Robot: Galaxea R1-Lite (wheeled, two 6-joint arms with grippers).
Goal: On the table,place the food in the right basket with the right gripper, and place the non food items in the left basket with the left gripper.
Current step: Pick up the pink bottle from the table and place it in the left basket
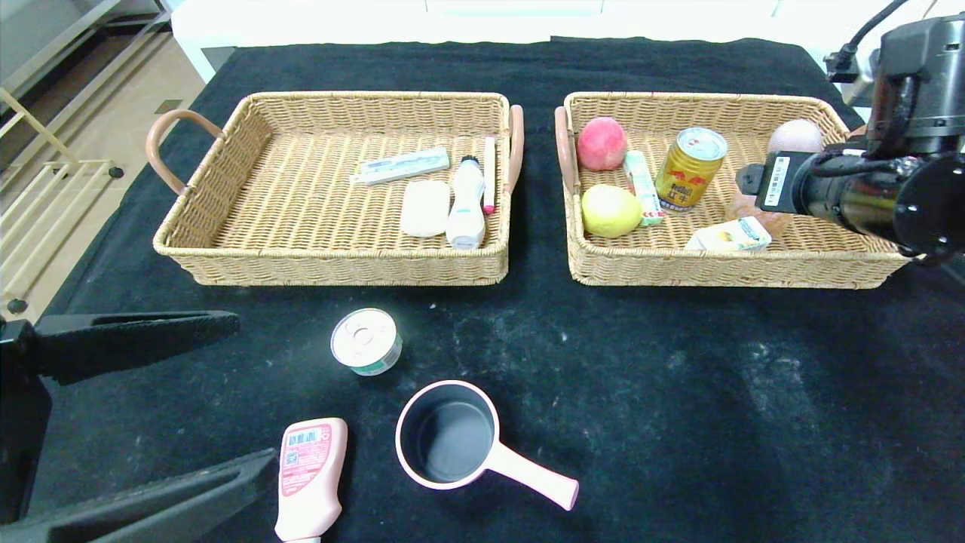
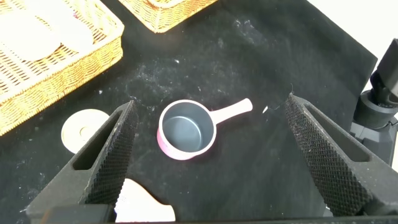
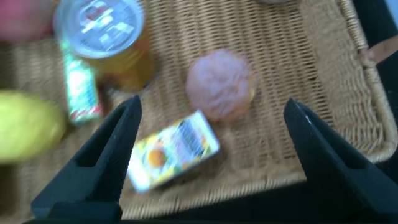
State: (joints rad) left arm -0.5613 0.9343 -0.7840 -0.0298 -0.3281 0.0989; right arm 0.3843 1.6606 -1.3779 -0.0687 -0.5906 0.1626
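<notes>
Woven wicker baskets [image 1: 332,264]; matt black cloth [image 1: 678,392]; glossy, probably metal can [image 1: 690,167].

No legible text on any label but the gold can's.

Bare cloth [image 1: 678,392] beside saucepan [image 1: 452,441]

L gripper [image 2: 205,155] hangs over black tablecloth [image 2: 261,74], fingers [image 2: 115,155] spread wide w/ nothing btwn them but the pink saucepan [image 2: 186,130] on the cloth below, handle pointing away from the baskets. Round tin [image 2: 81,130] just beside one finger, partly hidden by it. Pale pink bottle [image 2: 146,202] near the gripper base. Wicker basket [image 2: 56,68] w/ whitish items beyond; corner of 2nd basket [image 2: 165,12] farther off.
</notes>
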